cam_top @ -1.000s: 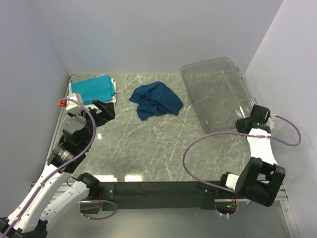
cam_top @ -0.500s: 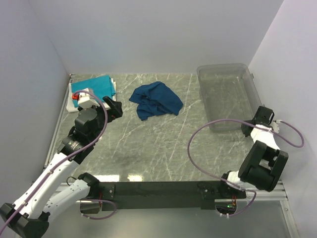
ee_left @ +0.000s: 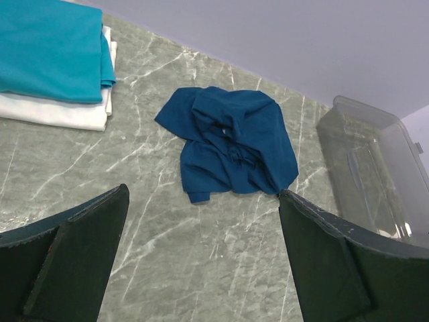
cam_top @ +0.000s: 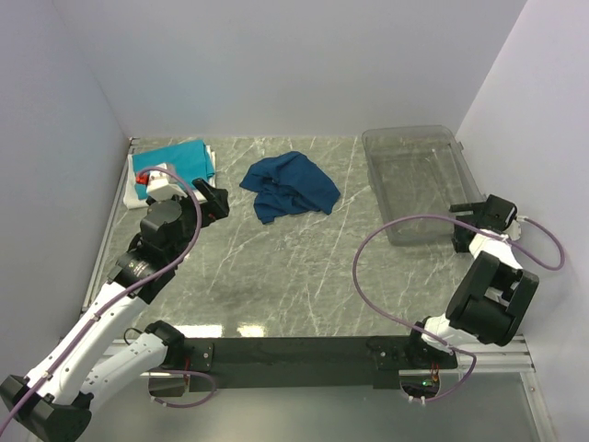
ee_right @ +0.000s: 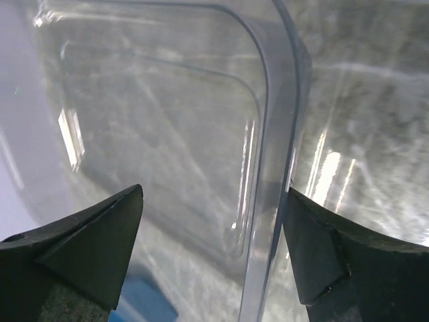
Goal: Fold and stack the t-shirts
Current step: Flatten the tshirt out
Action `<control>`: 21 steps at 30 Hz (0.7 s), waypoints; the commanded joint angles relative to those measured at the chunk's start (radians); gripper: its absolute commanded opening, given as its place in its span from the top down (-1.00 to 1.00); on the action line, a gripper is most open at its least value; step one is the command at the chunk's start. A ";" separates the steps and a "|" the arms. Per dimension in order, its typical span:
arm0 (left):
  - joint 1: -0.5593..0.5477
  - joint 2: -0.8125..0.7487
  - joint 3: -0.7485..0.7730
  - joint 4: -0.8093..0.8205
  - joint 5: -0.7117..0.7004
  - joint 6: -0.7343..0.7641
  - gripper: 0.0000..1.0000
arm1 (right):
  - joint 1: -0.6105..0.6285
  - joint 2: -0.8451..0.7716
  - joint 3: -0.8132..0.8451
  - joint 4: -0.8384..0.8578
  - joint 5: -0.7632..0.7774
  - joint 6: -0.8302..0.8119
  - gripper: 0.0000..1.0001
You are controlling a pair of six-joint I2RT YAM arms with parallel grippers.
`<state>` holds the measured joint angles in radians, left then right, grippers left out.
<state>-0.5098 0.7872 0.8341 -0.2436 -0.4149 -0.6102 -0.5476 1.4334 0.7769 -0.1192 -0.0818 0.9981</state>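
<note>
The navy t-shirt [cam_top: 290,187] lies crumpled at the table's middle back, and in the left wrist view this navy t-shirt [ee_left: 231,144] lies just beyond the fingertips. A folded teal t-shirt [cam_top: 173,164] rests on a folded white one [ee_left: 60,111] in the far left corner. My left gripper [cam_top: 213,201] hovers open between the stack and the navy shirt, nothing between its fingers [ee_left: 202,194]. My right gripper [cam_top: 460,224] is open at the near end of the clear bin, whose rim stands between the spread jaws [ee_right: 214,191] without being pinched.
The clear plastic bin [cam_top: 377,184] sits along the right wall, lengthwise toward the back; its rim [ee_right: 295,100] fills the right wrist view. Walls close the table on the left, back and right. A dark rail [cam_top: 304,350] runs along the near edge.
The right gripper has opened and let go of the bin's rim after swinging the bin to the right wall. The left arm moved forward earlier and has held still since.
</note>
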 commanded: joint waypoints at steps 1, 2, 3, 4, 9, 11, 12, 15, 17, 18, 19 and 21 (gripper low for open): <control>0.004 -0.016 -0.004 0.043 0.016 0.012 -0.99 | -0.006 -0.047 0.018 0.066 -0.104 -0.032 -0.80; 0.002 -0.017 -0.004 0.041 0.019 0.013 -0.99 | -0.006 -0.074 0.016 0.041 -0.111 -0.051 -0.81; 0.004 -0.017 -0.004 0.040 0.027 0.018 -0.99 | -0.005 -0.094 0.007 0.029 -0.125 -0.090 -0.81; 0.002 -0.016 -0.003 0.038 0.034 0.021 -0.99 | -0.005 -0.117 -0.002 0.018 -0.131 -0.110 -0.82; 0.004 -0.006 0.000 0.043 0.080 0.036 -0.99 | -0.009 -0.264 -0.016 -0.120 -0.108 -0.266 -0.85; 0.004 0.001 0.003 0.050 0.099 0.044 -0.99 | -0.012 -0.289 -0.008 -0.209 -0.111 -0.317 -0.86; 0.004 0.012 0.005 0.052 0.106 0.046 -0.99 | -0.014 -0.297 -0.004 -0.241 -0.114 -0.332 -0.86; 0.004 0.049 0.025 0.043 0.143 0.053 -0.99 | -0.014 -0.326 -0.022 -0.312 -0.136 -0.386 -0.88; 0.004 0.064 0.034 0.043 0.177 0.056 -0.99 | -0.014 -0.340 -0.030 -0.330 -0.138 -0.412 -0.89; 0.004 0.075 0.033 0.052 0.189 0.056 -0.99 | -0.012 -0.344 -0.031 -0.336 -0.144 -0.424 -0.89; 0.005 0.081 0.030 0.055 0.198 0.053 -0.99 | -0.014 -0.353 -0.027 -0.339 -0.165 -0.438 -0.85; 0.007 0.110 0.031 0.063 0.214 0.024 -0.99 | 0.003 -0.358 -0.001 -0.341 -0.310 -0.547 -0.79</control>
<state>-0.5095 0.8780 0.8345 -0.2295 -0.2581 -0.5793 -0.5541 1.1088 0.7559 -0.4252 -0.2501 0.5976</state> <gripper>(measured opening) 0.995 0.906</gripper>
